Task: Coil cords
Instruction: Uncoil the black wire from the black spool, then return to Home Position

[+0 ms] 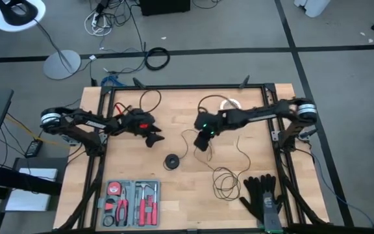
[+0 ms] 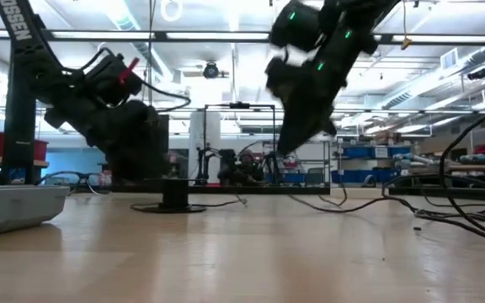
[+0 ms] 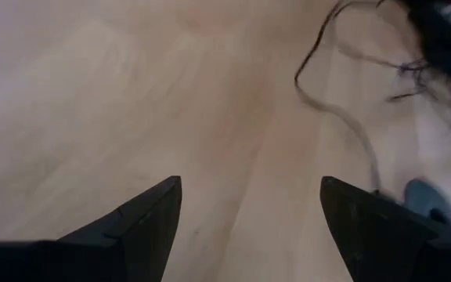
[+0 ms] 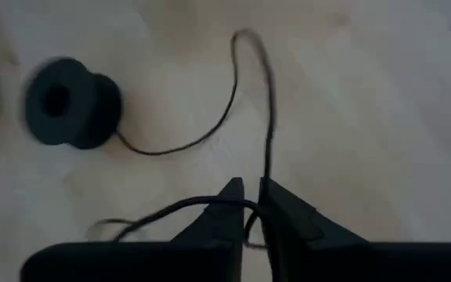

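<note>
A thin black cord (image 1: 229,179) lies in loose loops on the wooden table and joins a small round black puck (image 1: 171,161), which rests flat on the wood. My right gripper (image 1: 202,143) hangs above the table's middle, just right of the puck, shut on a stretch of the cord. In the right wrist view the cord (image 4: 233,102) runs from the puck (image 4: 73,102) in a slack bend to the fingers. My left gripper (image 3: 249,207) stands open over bare wood left of the puck (image 1: 153,138), with nothing between its fingers. My right gripper pinches a stretch of the cord (image 4: 266,176) between its two fingertips, only a narrow gap showing. The fingers slant down from above and lie across the cord. One strand (image 4: 171,210) trails off sideways. The rest bends slack to the puck on the table.
A white tape ring (image 1: 230,104) lies at the table's far side. Black gloves (image 1: 261,195) lie at the near right corner. A tool tray (image 1: 132,201) with red-handled tools sits at the near left. More cord loops (image 1: 149,99) lie just left of the gloves.
</note>
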`<state>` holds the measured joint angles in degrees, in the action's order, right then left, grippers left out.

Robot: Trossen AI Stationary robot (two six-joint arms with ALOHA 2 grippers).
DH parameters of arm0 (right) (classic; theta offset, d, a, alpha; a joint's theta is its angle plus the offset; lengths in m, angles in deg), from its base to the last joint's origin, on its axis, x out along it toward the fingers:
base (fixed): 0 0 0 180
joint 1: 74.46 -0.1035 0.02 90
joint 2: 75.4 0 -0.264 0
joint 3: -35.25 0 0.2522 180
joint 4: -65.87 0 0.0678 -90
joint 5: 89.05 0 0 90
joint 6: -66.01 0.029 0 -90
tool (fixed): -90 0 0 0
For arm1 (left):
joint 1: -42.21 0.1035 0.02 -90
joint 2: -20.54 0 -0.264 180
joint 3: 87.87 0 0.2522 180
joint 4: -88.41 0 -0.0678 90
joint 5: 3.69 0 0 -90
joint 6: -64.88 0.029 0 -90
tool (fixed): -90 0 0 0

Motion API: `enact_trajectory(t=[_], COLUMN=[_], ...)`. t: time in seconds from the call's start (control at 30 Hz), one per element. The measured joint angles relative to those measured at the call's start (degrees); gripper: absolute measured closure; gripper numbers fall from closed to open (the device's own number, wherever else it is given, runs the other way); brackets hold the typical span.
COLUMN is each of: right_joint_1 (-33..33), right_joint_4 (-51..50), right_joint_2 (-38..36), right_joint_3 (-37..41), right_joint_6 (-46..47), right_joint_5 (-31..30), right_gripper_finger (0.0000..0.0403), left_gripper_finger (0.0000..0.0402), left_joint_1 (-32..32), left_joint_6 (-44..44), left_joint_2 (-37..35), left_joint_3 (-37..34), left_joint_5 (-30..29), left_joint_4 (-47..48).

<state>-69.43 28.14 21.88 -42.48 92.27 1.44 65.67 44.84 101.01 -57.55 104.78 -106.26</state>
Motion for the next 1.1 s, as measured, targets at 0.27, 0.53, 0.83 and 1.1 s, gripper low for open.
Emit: enact_trajectory(t=[0.27, 0.53, 0.83, 1.1], right_joint_1=[-0.5, -3.0, -4.2, -5.1], right_joint_4=[-6.4, -10.6, -22.1, -21.4], right_joint_2=[-11.3, -14.1, -13.4, -13.5], right_joint_3=[0.0, 0.0, -0.7, -0.7], right_joint_6=[-1.0, 2.0, 5.6, 12.9], right_joint_5=[-0.8, -0.8, 0.8, 1.1], right_gripper_finger=[0.0292, 0.0235, 0.0217, 0.0216], left_gripper_finger=[0.0094, 0.0094, 0.0094, 0.0094], left_joint_1=[0.0, 0.0, 0.0, 0.4], left_joint_6=[-1.3, -1.5, -1.7, -5.9], left_joint_2=[-2.7, -2.7, -2.6, -2.6], left_joint_3=[0.3, 0.2, 0.2, 0.2], left_joint_5=[0.1, 0.1, 0.1, 4.2], left_joint_4=[-0.9, -1.4, -3.6, -10.1])
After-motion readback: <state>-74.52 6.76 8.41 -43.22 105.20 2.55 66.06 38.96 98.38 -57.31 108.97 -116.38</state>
